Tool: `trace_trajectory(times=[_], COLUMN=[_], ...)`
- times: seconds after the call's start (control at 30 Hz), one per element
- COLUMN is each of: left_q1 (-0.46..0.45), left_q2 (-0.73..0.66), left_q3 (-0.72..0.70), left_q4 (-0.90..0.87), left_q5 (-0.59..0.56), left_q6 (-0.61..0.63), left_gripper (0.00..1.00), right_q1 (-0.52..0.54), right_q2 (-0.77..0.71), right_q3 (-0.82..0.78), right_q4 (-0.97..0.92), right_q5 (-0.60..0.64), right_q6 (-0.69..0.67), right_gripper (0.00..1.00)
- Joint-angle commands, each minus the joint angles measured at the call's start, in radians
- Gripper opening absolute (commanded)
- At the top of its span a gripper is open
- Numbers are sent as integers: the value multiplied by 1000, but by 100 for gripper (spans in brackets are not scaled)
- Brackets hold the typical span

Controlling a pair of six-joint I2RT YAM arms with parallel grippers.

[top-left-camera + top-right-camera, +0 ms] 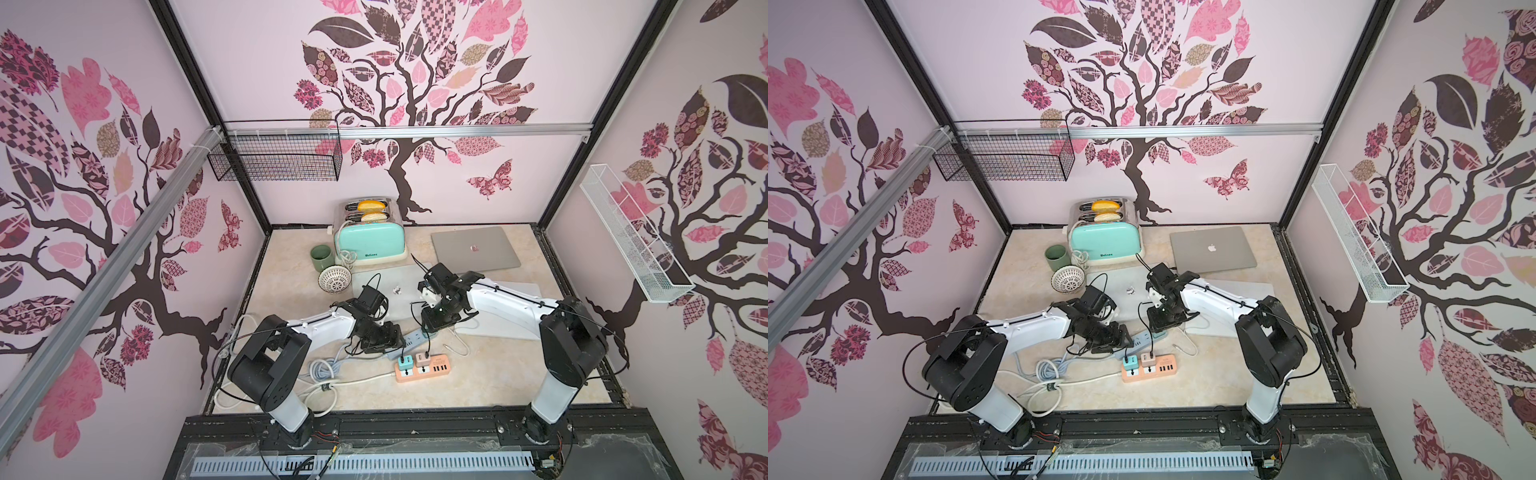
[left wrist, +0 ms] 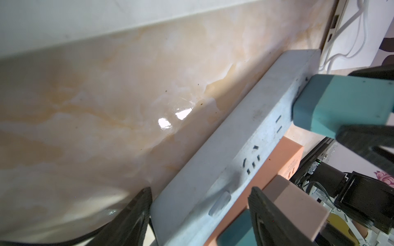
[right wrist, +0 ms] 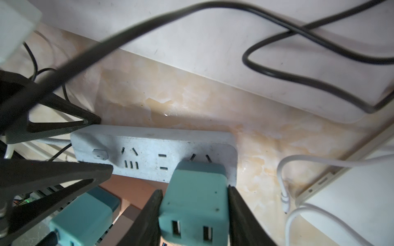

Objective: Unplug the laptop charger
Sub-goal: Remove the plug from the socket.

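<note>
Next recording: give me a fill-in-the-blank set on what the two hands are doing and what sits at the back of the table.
1. The right hand grips the ____ charger by its two sides.
2. That charger is plugged into the white ____, which the left hand has between its open fingers.
3. The silver laptop at the back lies ____.
4. The mint toaster holds ____ bread slices.

Missing words: teal; power strip; closed; two.

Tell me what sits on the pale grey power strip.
A teal square charger at the end of the pale grey power strip, pinched between the right fingers. Its prongs are covered.
</note>
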Motion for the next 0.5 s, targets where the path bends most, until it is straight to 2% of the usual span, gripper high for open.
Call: trace_trajectory(times=[0.0, 0.47], left_q1=[-21, -50], left_q2=[72, 111], left_q3=[-11, -43], left_q4=[19, 20], left_q5=[-22, -80], left_q6=[30, 41], left_gripper=[75, 71], right_q1=[7, 0], right_q2=[-37, -48], right_q3=[19, 52], right_q4=[-47, -43], right_q5=[23, -75], right_q6=[11, 83], right_gripper=[29, 18])
